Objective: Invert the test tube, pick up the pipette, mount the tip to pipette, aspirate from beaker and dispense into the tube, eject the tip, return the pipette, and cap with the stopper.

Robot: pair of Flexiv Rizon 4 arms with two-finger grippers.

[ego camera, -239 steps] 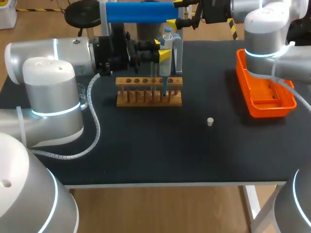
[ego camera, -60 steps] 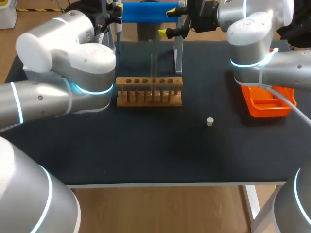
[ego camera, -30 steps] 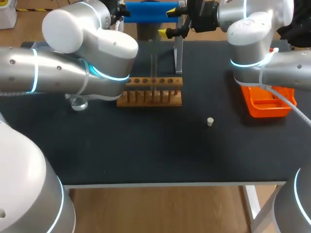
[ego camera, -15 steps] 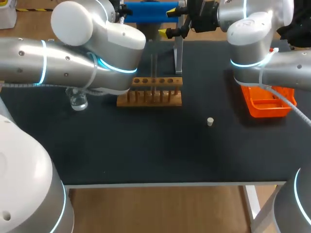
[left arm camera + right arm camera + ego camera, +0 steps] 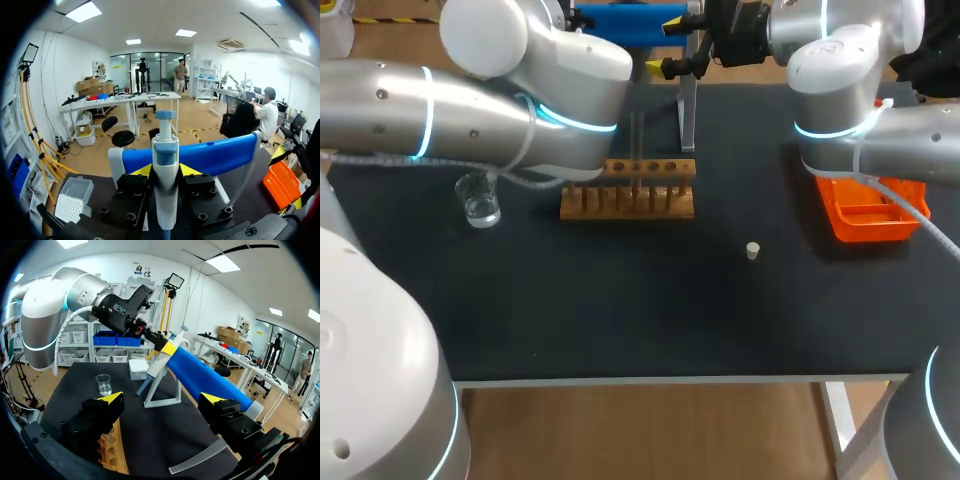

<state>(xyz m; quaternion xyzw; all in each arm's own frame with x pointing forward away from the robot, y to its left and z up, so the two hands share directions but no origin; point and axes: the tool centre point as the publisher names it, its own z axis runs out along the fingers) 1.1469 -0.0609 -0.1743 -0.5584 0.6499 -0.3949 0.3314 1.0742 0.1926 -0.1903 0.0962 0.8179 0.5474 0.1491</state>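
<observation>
One white pipette — blue-topped, blue-collared — clenched in left tool, right tool splayed wide.

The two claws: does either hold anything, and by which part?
Left claw holds the pipette by its upper body, one finger on each side. Right claw is open, holding nothing.

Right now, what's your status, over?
Left jaws shut on pipette, at the blue stand. Right jaws open, close beside that stand. Rack holds uncapped tube; stopper lying loose.
</observation>
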